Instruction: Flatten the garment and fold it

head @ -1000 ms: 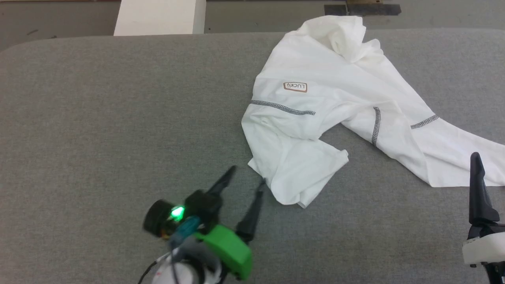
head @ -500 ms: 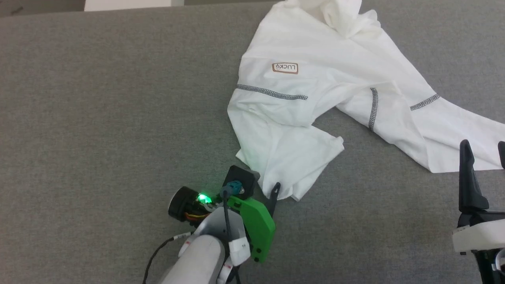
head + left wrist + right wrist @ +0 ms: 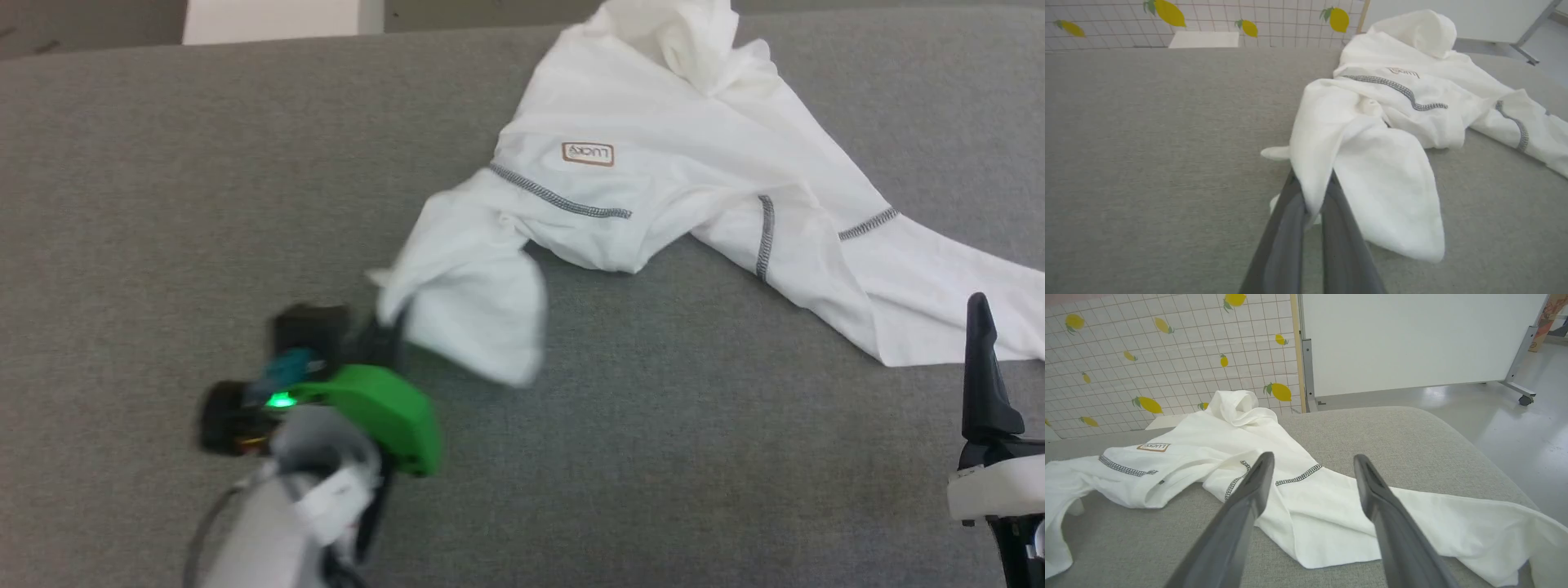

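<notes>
**Barely begun: corner pinched, nothing flat yet**

On the grey bench (image 3: 163, 204), before a lemon-patterned wall (image 3: 1167, 343): the garment (image 3: 653, 106), crumpled across the far right, bunched at the top, sleeves twisted. Neither flattened nor folded; by the look, early spreading. Left gripper (image 3: 1312, 192) clamped on a lifted near corner, held low. Right gripper (image 3: 1314, 457) agape, poised over the right-hand edge, seemingly clear of the cloth.

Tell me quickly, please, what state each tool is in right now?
Left tool: closed, gripping a fold of the garment.
Right tool: open, holding nothing.
</notes>
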`<state>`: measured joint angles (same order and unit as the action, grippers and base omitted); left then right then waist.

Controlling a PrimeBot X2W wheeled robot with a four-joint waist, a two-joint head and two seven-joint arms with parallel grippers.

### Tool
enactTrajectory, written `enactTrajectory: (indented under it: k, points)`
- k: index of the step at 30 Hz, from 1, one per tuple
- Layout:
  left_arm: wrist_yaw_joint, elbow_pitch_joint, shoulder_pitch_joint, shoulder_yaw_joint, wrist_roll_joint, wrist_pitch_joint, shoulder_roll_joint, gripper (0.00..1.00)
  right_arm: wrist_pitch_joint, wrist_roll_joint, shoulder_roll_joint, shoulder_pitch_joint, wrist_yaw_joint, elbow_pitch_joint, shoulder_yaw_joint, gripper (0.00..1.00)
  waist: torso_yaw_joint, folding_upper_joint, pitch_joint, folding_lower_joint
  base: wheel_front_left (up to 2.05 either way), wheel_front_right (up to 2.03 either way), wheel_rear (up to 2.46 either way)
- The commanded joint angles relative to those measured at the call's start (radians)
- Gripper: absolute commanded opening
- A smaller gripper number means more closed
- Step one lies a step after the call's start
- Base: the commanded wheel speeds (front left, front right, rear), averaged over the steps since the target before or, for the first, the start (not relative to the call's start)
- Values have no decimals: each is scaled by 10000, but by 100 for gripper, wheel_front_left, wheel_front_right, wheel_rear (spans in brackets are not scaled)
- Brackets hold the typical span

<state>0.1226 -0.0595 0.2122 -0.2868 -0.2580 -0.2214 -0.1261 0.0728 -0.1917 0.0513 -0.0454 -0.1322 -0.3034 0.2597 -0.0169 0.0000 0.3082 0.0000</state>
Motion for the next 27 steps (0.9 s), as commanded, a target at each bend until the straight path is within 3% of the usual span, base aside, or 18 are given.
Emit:
enactTrajectory:
  k: [1, 6, 11, 17, 18, 19, 24, 27]
  points:
    - [246, -473, -357, 421, 38, 78, -413, 0, -20, -38, -10, -98, 15, 9, 14, 100, 538, 0, -535, 0, 0, 0, 0]
    - [851, -2587, -1461, 1689, 400, -206, -1594, 0, 65, -53, -10, -239, 15, -54, 2, 100, 946, 0, -820, 0, 0, 0, 0]
    - [1042, -3695, -2622, 2426, 862, -484, -2484, 0, 147, -50, -10, -323, 15, -119, -5, 100, 1150, 0, -833, 0, 0, 0, 0]
    - [950, -2670, -3765, 2521, 347, -427, -2372, 3, 220, -46, -10, -364, 15, -77, -54, 100, 1185, 0, -727, 0, 0, 0, 0]
    - [869, -2327, -3800, 2471, 128, -286, -2228, 31, 244, -43, -10, -356, 15, -67, -72, 100, 1184, 0, -700, 0, 0, 0, 0]
    - [826, -2032, -3778, 2460, -42, -106, -2089, 100, 264, -39, -10, -350, 15, -58, -86, 100, 1188, 0, -683, 0, 0, 0, 0]
    - [354, -544, -3481, 2238, -716, 777, -1558, 100, 398, 5, -10, -301, 15, -22, -226, 100, 1099, 0, -675, 0, 0, 0, 0]
    - [73, -549, -3276, 2312, -1179, 1145, -1374, 100, 447, 27, -10, -327, 15, -48, -177, 100, 1062, 0, -720, 0, 0, 0, 0]
